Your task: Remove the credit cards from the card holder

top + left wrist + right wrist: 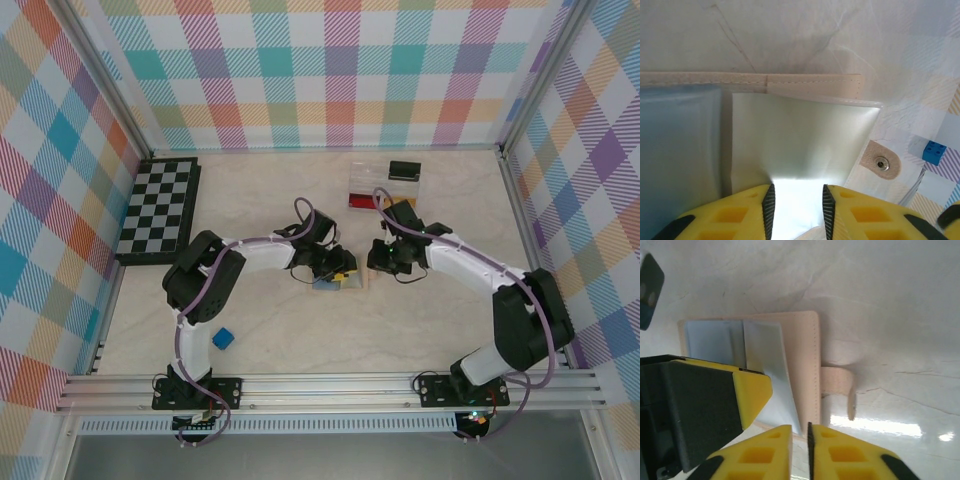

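Observation:
The card holder [340, 283] lies open at mid-table, tan rim [805, 82] and pale blue lining up. My left gripper [798, 210] stands open over a glossy lining panel [800, 135], its fingers apart on either side of it. In the right wrist view one left finger [752, 390] rests on the lining. My right gripper [800, 450] is closing above the near edge of the card holder [805, 355], beside its snap strap [837, 385]. A thin red piece [357, 201] and a dark rectangle [404, 170], seemingly the credit cards, lie in the clear box at the back.
The clear plastic box [385, 185] stands behind the right arm. A checkerboard [160, 208] lies at the far left. A small blue cube [222, 338] sits near the left arm's base. The snap tab [881, 162] lies right of my left gripper.

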`<state>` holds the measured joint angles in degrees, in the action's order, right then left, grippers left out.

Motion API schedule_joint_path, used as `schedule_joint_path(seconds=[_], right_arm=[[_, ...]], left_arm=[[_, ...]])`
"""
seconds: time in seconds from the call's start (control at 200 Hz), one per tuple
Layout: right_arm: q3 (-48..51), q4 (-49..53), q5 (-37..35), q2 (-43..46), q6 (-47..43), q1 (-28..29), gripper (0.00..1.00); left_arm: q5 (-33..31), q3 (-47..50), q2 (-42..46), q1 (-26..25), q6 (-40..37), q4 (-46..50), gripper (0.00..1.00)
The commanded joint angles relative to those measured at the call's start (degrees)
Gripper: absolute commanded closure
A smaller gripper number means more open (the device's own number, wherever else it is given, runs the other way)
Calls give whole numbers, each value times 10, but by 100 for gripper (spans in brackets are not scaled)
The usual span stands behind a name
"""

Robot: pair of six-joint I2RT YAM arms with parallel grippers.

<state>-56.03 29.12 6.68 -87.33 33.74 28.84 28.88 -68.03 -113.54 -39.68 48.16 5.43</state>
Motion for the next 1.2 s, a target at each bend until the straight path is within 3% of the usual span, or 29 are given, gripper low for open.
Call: schedule_joint_path(seconds=[0.0, 0.215, 0.39, 0.545, 0.825, 1.005, 1.195], right_arm=[[-18, -24, 45, -29, 7, 7, 92], [-38, -40, 80, -91, 25, 8, 97], [-58, -28, 56, -131, 26, 8, 96], [-68, -13, 37, -162, 17, 8, 96], [-73, -13, 39, -183, 6, 8, 95], [-75, -9, 39, -194, -1, 8, 94], [-77, -10, 45, -204, -4, 8, 94]], left_arm=[[-19, 5, -22, -9, -3, 48, 71], [-20, 26, -1, -10, 6, 44, 77], [-9, 23, 29, -10, 5, 47, 80], [8, 14, 83, -1, -16, 69, 73], [-78, 50, 169, 66, -70, 198, 57], [-86, 59, 169, 75, -80, 212, 46], [-69, 57, 139, 75, -70, 189, 42]])
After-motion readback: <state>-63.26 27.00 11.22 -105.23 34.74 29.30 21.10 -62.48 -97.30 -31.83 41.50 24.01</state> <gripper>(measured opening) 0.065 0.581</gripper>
